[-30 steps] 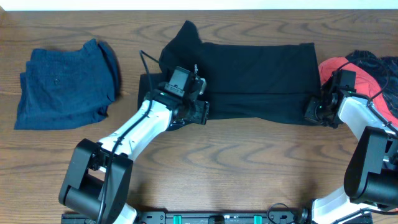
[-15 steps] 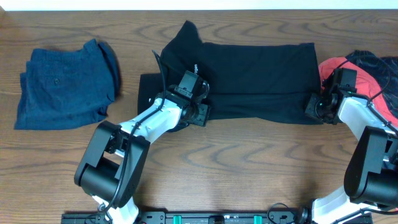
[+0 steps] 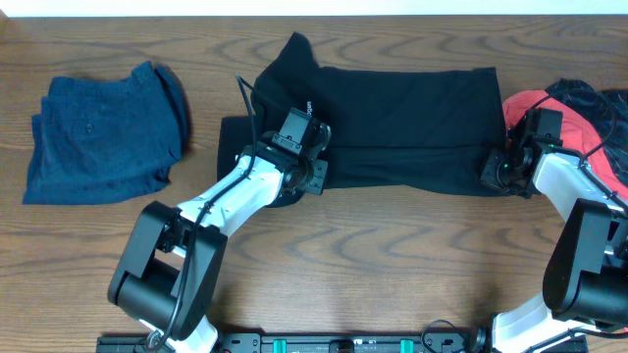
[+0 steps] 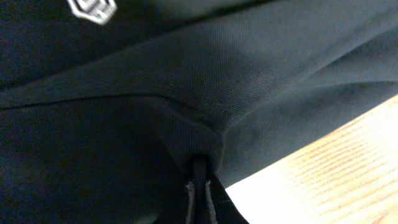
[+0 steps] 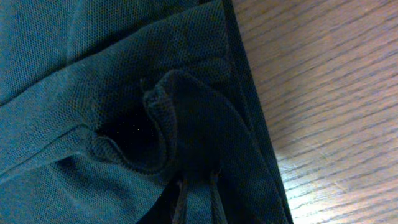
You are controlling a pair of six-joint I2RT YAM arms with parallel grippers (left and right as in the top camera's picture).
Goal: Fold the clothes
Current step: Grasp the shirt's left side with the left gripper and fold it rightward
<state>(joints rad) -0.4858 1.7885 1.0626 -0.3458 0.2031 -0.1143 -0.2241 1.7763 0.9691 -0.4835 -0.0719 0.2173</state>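
The black shirt [image 3: 402,123] lies as a long folded band across the middle of the table, with a small white logo [image 4: 93,9] showing in the left wrist view. My left gripper [image 3: 314,178] sits on the band's front edge near its left end. It is shut on a pinched ridge of the black fabric [image 4: 249,74], which puckers up between the jaws of the left gripper [image 4: 199,186]. My right gripper [image 3: 495,175] is at the front right corner. There the right gripper [image 5: 198,186] is slightly open on a curled fold of the shirt's hem [image 5: 155,106].
A navy-blue garment [image 3: 103,132] lies folded at the left. A coral-red piece [image 3: 535,110] and another black piece [image 3: 589,96] are heaped at the right edge, just behind my right arm. Bare wooden table [image 3: 373,255] runs along the front.
My left gripper has closed onto the shirt's front edge, and its arm has swung a little. The right gripper stays in the same place.
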